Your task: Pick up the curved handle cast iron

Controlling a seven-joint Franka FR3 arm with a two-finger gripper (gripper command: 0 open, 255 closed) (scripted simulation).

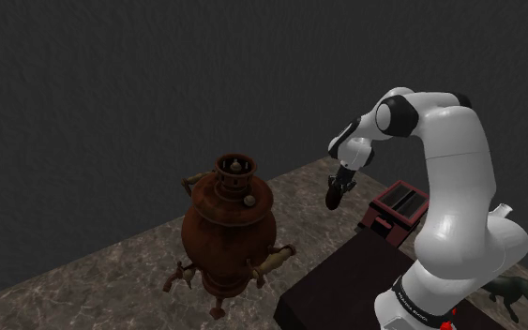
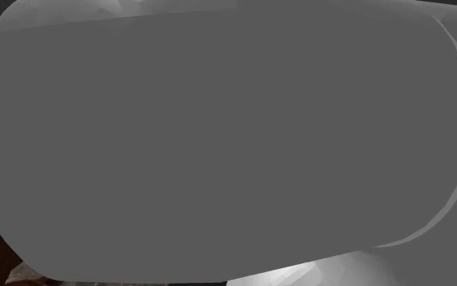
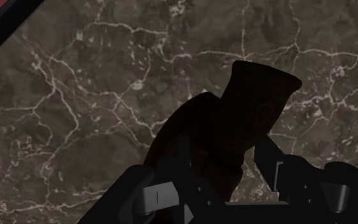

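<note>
Hand (image 3: pixel 225 167) clasps dark brown curved piece (image 3: pixel 250 105) above marbled counter (image 3: pixel 88 121).

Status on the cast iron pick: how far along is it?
Done: the gripper is shut on the dark brown curved piece, which sits clasped between its fingers in the wrist view. In hand: the lift. The shoulder view has the piece hanging above the marble counter, apparently off it and well apart from the rusty urn. Left: little, perhaps some more height.
</note>
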